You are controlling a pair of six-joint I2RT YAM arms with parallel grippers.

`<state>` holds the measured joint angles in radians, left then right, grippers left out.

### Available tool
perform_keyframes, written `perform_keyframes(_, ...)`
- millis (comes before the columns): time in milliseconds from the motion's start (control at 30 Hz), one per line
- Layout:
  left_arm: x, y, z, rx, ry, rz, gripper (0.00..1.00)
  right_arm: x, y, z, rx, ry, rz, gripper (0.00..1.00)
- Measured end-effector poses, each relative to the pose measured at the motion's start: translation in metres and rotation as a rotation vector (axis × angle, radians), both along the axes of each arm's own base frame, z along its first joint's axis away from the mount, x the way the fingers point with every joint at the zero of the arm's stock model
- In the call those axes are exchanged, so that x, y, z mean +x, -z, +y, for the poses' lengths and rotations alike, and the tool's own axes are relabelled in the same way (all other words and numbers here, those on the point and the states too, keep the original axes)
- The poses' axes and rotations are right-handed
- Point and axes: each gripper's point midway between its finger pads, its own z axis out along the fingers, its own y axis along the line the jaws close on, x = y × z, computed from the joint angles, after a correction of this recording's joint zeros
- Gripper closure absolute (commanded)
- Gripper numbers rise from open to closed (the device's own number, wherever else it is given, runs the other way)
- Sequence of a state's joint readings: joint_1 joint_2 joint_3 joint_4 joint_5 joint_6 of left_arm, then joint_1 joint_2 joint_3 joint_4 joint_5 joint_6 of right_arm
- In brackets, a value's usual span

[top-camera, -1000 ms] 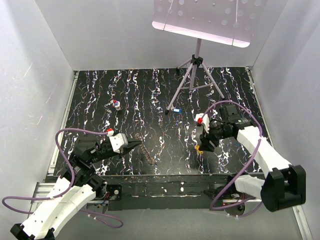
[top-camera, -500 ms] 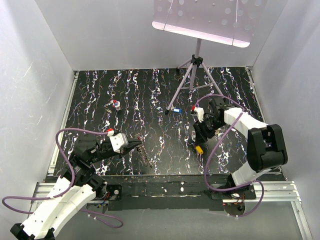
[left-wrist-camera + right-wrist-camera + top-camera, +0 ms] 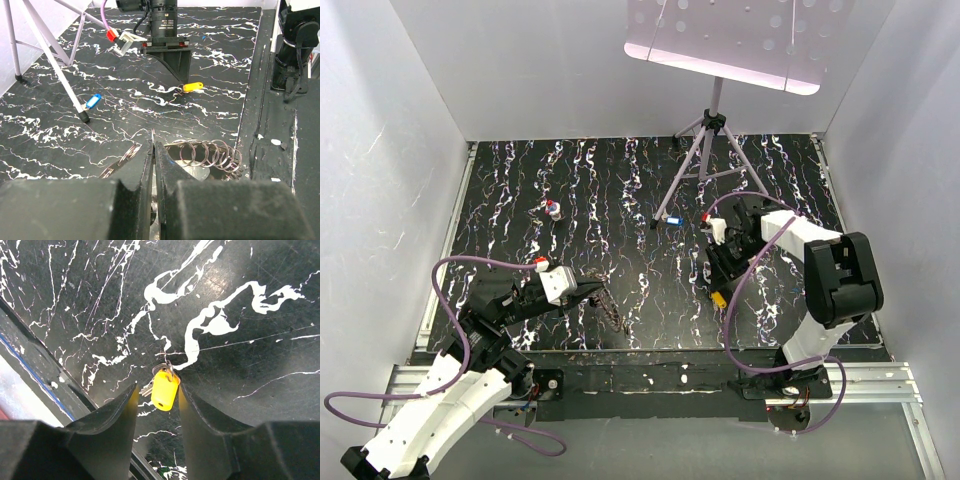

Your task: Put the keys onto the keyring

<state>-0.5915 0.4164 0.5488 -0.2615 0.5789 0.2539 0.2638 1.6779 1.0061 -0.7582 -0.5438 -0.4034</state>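
Versus 1 s back: your right arm has folded inward. Right end effector [image 3: 157, 388] straddles the yellow key [image 3: 165, 390], fingers narrowly apart. Key's long axis runs parallel to them, ring end away from the wrist. Left end effector [image 3: 154, 152] pinched shut on the keyring [image 3: 210, 155]. Yellow key near the worktop [image 3: 650, 200] front edge; bare surface between both arms.

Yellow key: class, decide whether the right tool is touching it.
Cannot tell. Right wrist view: the yellow key sits between the right tool's open fingers, clear of one, flush against the other's outline.
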Motion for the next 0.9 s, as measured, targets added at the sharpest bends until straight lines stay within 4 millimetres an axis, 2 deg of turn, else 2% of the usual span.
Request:
perform_keyframes(267,0.0003,0.0004,-0.0001,0.001,0.000,0.001,1.00,0.0042,0.0063,0.0014,-0.007,0.005,0.027,0.62)
perform_keyframes(900,0.0010,0.0017,-0.0006,0.004,0.000,0.006,1.00,0.0071,0.0102,0.0030,-0.007,0.005,0.047,0.66)
